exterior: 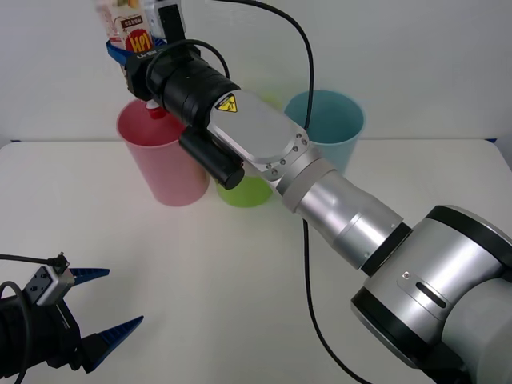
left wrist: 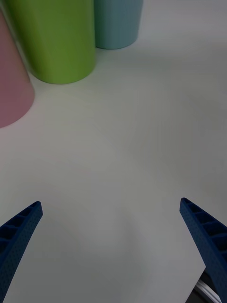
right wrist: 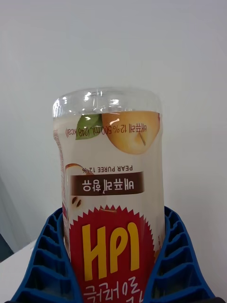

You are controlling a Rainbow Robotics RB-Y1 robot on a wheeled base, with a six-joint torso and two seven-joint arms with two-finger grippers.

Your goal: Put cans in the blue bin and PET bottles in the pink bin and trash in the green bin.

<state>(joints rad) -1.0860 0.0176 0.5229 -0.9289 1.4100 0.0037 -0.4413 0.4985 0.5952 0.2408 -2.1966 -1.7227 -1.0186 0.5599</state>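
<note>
We are holding the PET bottle [exterior: 132, 28] inverted in our right end effector [exterior: 138, 50] directly above the pink bin [exterior: 164, 156], presumably for release, while our left end effector [exterior: 100, 308] is idling wide open, well short of that bin.

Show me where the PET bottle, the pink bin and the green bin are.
PET bottle [right wrist: 111, 189], right wrist view, on its label.
pink bin [exterior: 164, 172], front view, on its outer wall.
green bin [left wrist: 54, 38], left wrist view, on its side wall.
</note>
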